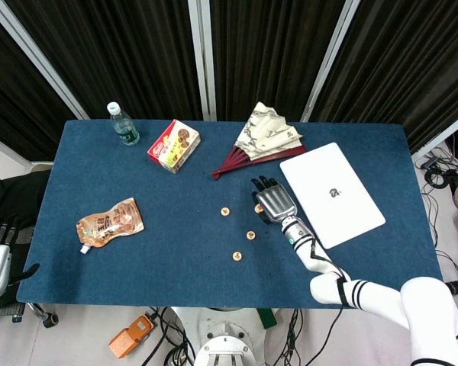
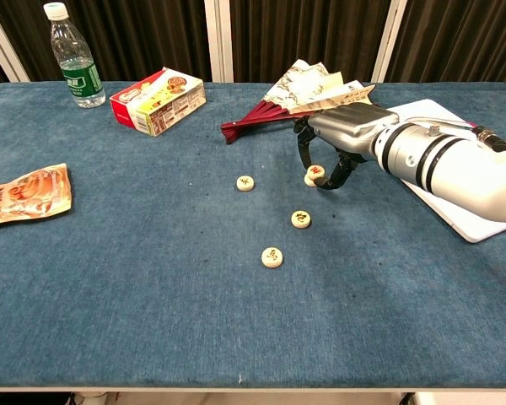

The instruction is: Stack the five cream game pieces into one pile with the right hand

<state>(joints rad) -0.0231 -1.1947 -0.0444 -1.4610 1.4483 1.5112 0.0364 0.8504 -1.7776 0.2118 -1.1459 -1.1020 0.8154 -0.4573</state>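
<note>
Right hand [image 2: 333,145] pinches a cream piece [image 2: 316,171] atop another [image 2: 309,180] — just below the fan [image 2: 308,94]. Three pieces [image 2: 299,219] lie left of the hand, apart.

You're in a robot lab / test cell here: black curtains [image 1: 137,53] w/ metal frame posts [image 1: 201,57] closing off the back, blue felt worktop [image 1: 175,244] set w/ random props, cables [image 1: 443,175] on the floor at right, orange foot pedal [image 1: 130,335] under the front edge.
</note>
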